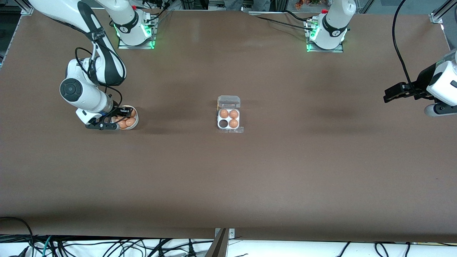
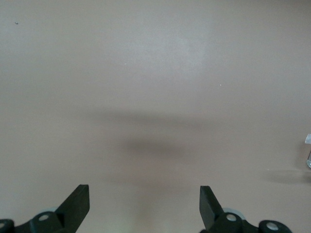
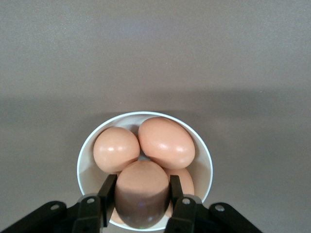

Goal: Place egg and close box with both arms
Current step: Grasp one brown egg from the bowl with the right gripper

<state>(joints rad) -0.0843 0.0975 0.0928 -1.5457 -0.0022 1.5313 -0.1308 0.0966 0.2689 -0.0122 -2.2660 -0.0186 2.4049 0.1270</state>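
Note:
The box lies mid-table, its clear lid open. Three of its cells hold brown eggs; the cell nearest the front camera toward the right arm's end is empty. My right gripper is down in the white bowl and is closing on an egg, a finger just off each side. More eggs lie in the bowl beneath it. My left gripper is open and empty, and waits above the table at the left arm's end; the left wrist view shows its fingertips wide apart over bare table.
The brown table runs wide between the bowl and the box. Both arm bases stand on the table edge farthest from the front camera. Cables hang along the edge nearest the front camera.

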